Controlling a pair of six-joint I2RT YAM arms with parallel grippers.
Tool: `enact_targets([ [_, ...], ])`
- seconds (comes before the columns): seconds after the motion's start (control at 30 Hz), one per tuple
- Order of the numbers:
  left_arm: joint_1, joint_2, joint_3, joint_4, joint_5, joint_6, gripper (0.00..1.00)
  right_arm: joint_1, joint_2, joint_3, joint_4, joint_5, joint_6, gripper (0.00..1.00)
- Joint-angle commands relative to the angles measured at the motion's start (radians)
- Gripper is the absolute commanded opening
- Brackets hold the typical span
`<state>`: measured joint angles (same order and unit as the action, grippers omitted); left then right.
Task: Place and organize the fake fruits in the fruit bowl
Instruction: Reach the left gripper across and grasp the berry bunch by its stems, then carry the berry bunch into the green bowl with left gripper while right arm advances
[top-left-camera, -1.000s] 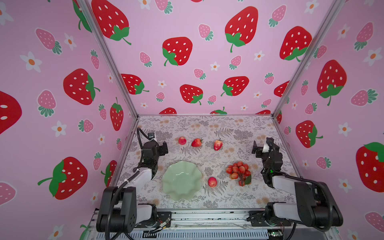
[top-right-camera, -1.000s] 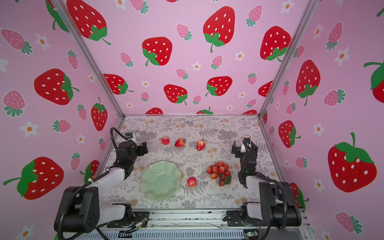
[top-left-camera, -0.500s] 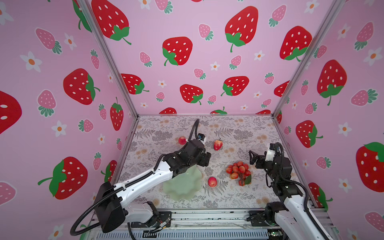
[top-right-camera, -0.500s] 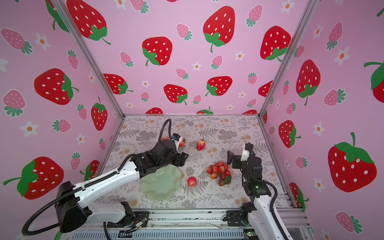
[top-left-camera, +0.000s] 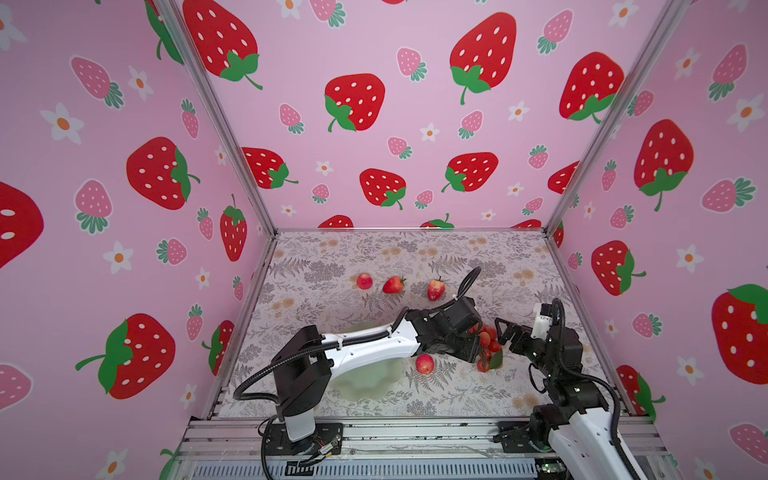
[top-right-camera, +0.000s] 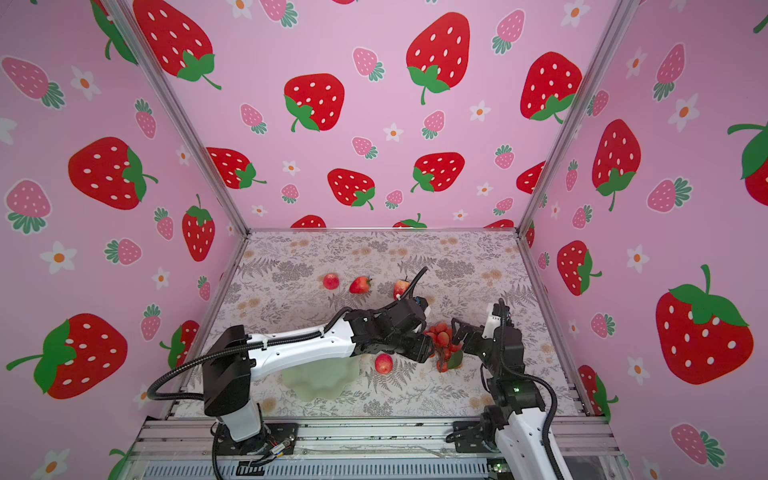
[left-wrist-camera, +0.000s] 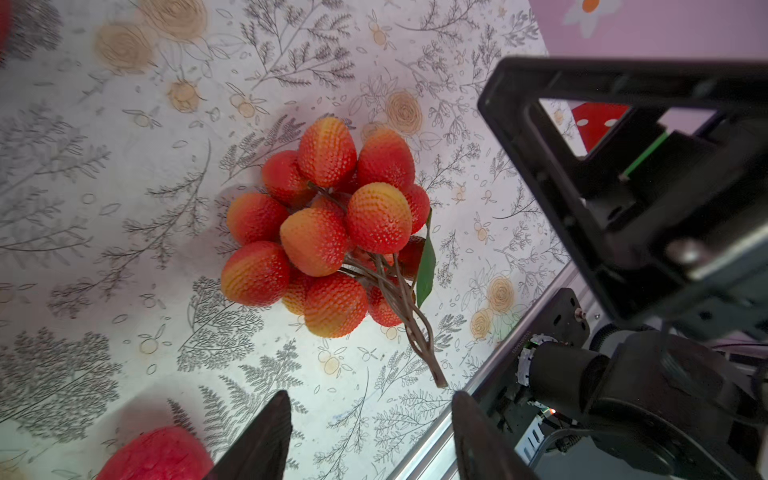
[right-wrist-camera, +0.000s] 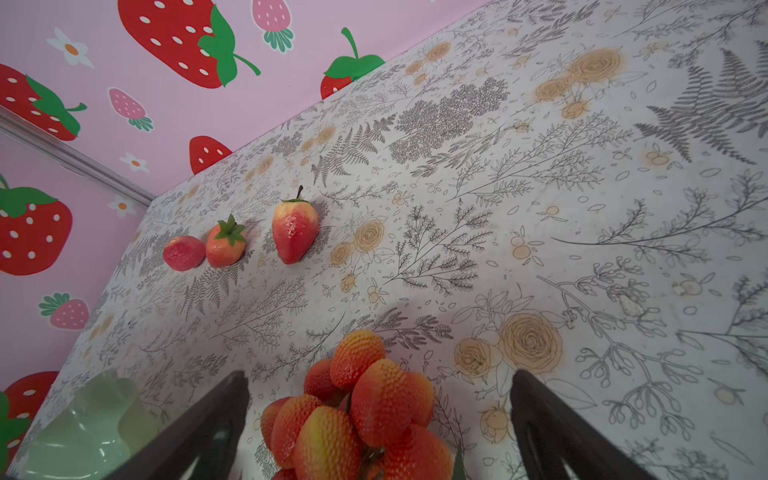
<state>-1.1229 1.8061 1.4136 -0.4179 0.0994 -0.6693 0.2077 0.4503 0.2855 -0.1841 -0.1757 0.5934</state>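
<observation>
The bunch of small red balls with a green leaf (top-left-camera: 487, 341) (left-wrist-camera: 328, 224) lies on the floral table, right of the middle. My left gripper (left-wrist-camera: 370, 415) (top-left-camera: 478, 356) has reached across the pale green fruit bowl (top-left-camera: 365, 384) (top-right-camera: 320, 380) to hover over the bunch's stem end; it is open with only table between its fingers. My right gripper (right-wrist-camera: 380, 380) (top-left-camera: 503, 332) is open with the bunch (right-wrist-camera: 386, 399) below its fingers, apart from both. A round fruit (top-left-camera: 424, 363) lies beside the bowl. At the back sit another round fruit (top-left-camera: 364, 281), the strawberry (top-left-camera: 393, 285) and the apple (top-left-camera: 436, 289).
The left arm's white link (top-left-camera: 374, 345) lies over the bowl and hides most of it. Pink walls printed with strawberries close in three sides. A metal rail (top-left-camera: 415, 432) runs along the table's front edge. The two grippers are close together at the bunch.
The left arm swung from its rest at the left, across the bowl, to the bunch, its jaws narrowing. The right arm moved a little toward the front until its fingers stood near the bunch.
</observation>
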Motion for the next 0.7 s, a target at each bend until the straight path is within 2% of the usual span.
enact_targets([
  [0.0, -0.011, 0.043, 0.052, 0.024, 0.104, -0.108, 0.59, 0.003, -0.049, -0.026, -0.041, -0.051, 0.054, 0.99],
  [0.3, -0.038, 0.156, 0.180, -0.079, 0.126, -0.127, 0.49, 0.003, -0.145, -0.045, -0.096, -0.043, 0.079, 0.99],
  [0.67, -0.040, 0.215, 0.197, -0.067, 0.141, -0.179, 0.42, 0.003, -0.194, -0.067, -0.105, -0.067, 0.100, 0.99],
])
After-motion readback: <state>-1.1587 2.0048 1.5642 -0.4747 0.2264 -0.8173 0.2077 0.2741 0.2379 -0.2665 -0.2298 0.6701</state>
